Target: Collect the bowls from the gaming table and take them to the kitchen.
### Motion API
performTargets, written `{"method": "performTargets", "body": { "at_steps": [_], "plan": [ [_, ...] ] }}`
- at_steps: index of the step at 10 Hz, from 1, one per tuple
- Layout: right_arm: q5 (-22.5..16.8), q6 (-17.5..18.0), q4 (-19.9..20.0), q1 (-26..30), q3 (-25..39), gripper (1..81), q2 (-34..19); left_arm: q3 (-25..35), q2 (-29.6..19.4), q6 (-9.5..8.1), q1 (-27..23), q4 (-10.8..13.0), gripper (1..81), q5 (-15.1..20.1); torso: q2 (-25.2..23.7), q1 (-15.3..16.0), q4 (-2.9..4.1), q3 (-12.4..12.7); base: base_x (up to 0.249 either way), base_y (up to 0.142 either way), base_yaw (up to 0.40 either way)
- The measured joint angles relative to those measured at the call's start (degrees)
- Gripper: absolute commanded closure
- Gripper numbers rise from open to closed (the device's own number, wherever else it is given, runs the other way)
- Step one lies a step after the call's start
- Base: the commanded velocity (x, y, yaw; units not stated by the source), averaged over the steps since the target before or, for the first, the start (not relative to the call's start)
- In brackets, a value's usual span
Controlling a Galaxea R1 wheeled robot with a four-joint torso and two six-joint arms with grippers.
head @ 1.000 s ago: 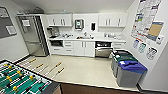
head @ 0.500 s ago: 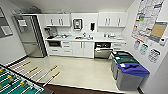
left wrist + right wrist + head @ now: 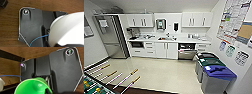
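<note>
From the head camera the kitchen (image 3: 169, 42) lies straight ahead across a stretch of pale floor (image 3: 159, 72): white cabinets, a white surface (image 3: 184, 40) running side to side with a sink (image 3: 165, 38) near its middle, a steel fridge (image 3: 111, 37) at its left end and lidded bins (image 3: 214, 72) along the right wall. The surface's long axis lies crosswise to the robot's heading, so it meets the robot broadside. The rods and green field of a table-football table (image 3: 99, 82) sit close by on the robot's left. In the left wrist camera a whitish bowl (image 3: 67, 30) sits large right at the left tool, seemingly carried there, over brown wood grain; I cannot tell whether that tool is open or closed, as its fingers are hidden. In the right wrist camera a green cup (image 3: 33, 86), mouth towards the lens, sits just at the right tool, again probably carried, though the grip itself is hidden and I cannot tell its state. Neither arm seems nearer the surface; both look tucked low, carrying.
</note>
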Motion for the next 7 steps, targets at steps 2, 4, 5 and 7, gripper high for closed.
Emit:
{"method": "performTargets", "body": {
  "at_steps": [2,4,5,7],
  "plan": [
    [0.1,0.0,0.0,0.2,0.0,81.1,0.0,0.0,0.0,0.0,-0.2,0.0,81.1,-0.1,0.0,0.0,0.0,0.0,0.195,0.0,0.0],
    [0.1,0.0,0.0,0.1,0.0,81.1,0.0,0.0,0.0,0.02,-0.1,0.0,81.1,-0.1,0.0,0.0,0.0,0.0,0.195,0.0,0.0],
    [0.1,0.0,0.0,0.2,0.0,81.1,0.0,0.0,0.0,0.02,-0.2,0.0,81.1,-0.1,0.0,0.0,0.0,0.0,0.195,0.0,0.0],
    [0.1,0.0,0.0,0.2,0.0,81.1,0.0,0.0,0.0,0.0,-0.1,0.0,81.1,-0.1,0.0,0.0,0.0,0.0,0.199,0.0,0.0]
  ]
}}
